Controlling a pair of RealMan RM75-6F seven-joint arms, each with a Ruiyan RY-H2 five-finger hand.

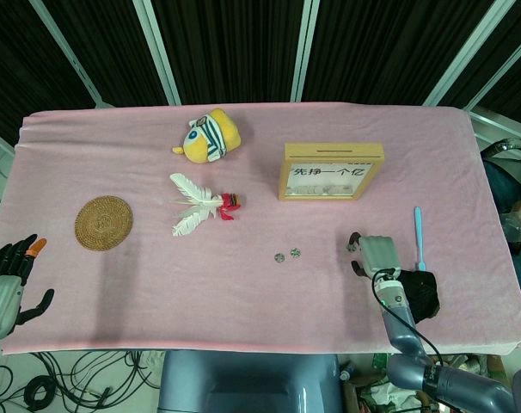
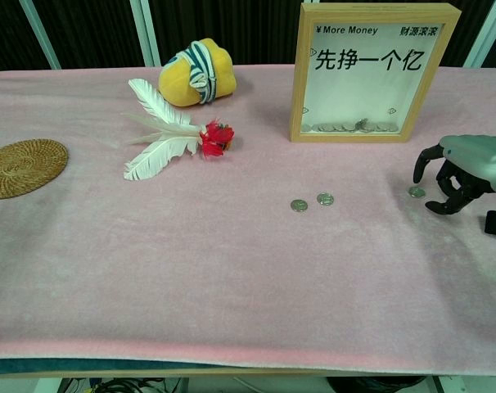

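Silvery round coin (image 2: 417, 192) (flat) under right-hand fingers (image 2: 429, 160)

You had bright, even overhead light, with only soft shadows under things. Both views were sharp; the backdrop stayed dark, and straight lines bowed slightly at the edges.

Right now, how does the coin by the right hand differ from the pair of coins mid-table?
The lone coin lies under the curled fingers of the right hand; the pair of coins lies apart from the hand, nothing over it. The lone coin sits by itself, while the pair's two coins lie side by side, with a clear gap between them. The lone coin is nearer the money frame's right corner; the pair is ahead of its left corner. All lie flat on the pink cloth, small and silvery.
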